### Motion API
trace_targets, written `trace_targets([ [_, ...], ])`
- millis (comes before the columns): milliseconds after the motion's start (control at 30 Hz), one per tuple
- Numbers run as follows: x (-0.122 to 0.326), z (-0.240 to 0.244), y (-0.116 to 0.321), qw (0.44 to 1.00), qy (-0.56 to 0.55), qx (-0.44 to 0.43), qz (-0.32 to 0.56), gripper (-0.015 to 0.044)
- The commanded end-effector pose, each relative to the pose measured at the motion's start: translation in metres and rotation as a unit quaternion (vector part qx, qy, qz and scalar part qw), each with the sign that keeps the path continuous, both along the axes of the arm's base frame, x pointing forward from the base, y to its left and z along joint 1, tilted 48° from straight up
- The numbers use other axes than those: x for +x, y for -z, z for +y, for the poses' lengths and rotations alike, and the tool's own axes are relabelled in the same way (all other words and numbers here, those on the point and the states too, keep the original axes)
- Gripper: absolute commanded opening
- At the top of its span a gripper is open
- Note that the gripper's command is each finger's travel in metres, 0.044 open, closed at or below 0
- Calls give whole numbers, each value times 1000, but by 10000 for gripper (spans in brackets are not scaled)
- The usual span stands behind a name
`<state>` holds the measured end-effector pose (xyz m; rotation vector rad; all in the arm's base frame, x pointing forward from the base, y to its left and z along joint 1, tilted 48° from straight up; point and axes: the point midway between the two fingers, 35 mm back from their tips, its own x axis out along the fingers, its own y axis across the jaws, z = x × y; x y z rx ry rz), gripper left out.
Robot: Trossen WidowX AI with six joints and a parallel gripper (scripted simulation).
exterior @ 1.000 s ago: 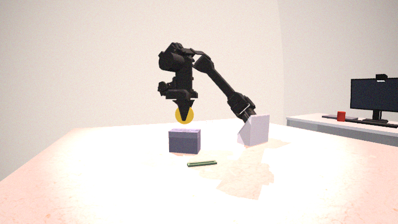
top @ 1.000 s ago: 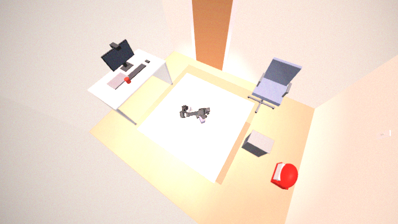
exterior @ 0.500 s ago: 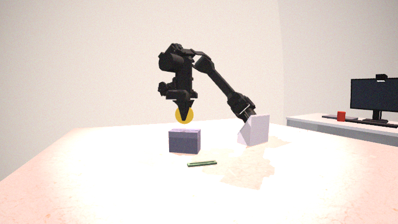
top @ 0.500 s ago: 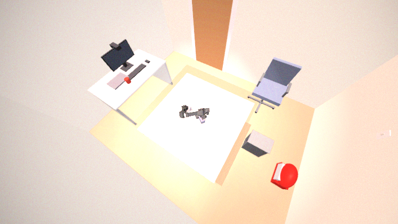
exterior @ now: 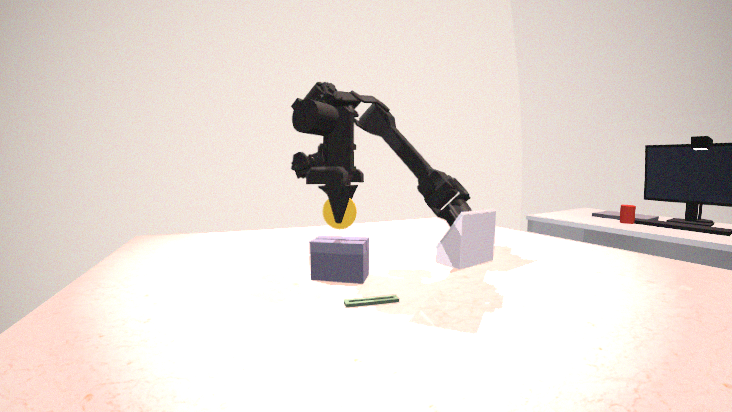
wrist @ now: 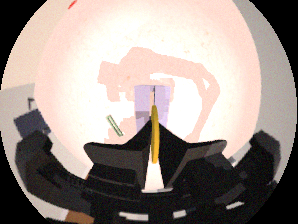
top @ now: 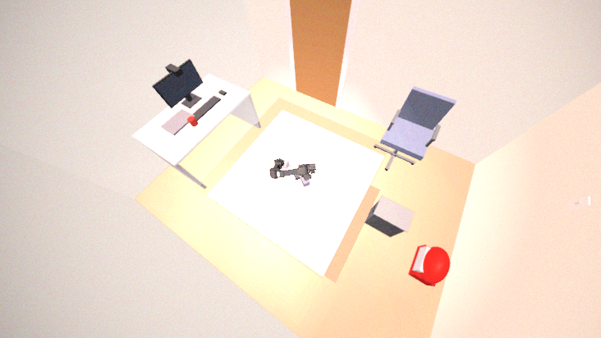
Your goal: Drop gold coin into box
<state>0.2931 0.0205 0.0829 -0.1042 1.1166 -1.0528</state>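
Note:
My gripper [exterior: 338,221] [wrist: 152,123] is shut on the gold coin [exterior: 350,212] [wrist: 155,140], which stands upright between the fingertips. The grey box [top: 305,182] [exterior: 338,265] [wrist: 142,102] appears below the coin, with a small gap between coin and lid in the exterior view. In the wrist view the coin is edge-on and roughly in line with the dark slot [wrist: 154,94]; its near part hides the rest of the slot. The green holder [exterior: 371,303] [wrist: 114,125] lies empty beside the box. Coin and holder cannot be made out in the top view.
The arm's pale base block [exterior: 477,239] stands on the white table [top: 277,222] to the right of the box in the exterior view. A desk [top: 158,144] with a monitor [top: 178,84] [exterior: 686,174] and a red cup [top: 192,121] [exterior: 627,213] stands apart from it.

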Motion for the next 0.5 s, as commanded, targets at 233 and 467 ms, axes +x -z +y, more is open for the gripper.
trace_targets([
  [233, 0, 0, 0, 1000, 0, 0, 0, 0],
  [467, 0, -3, 2, 1000, -1, 0, 0, 0],
])
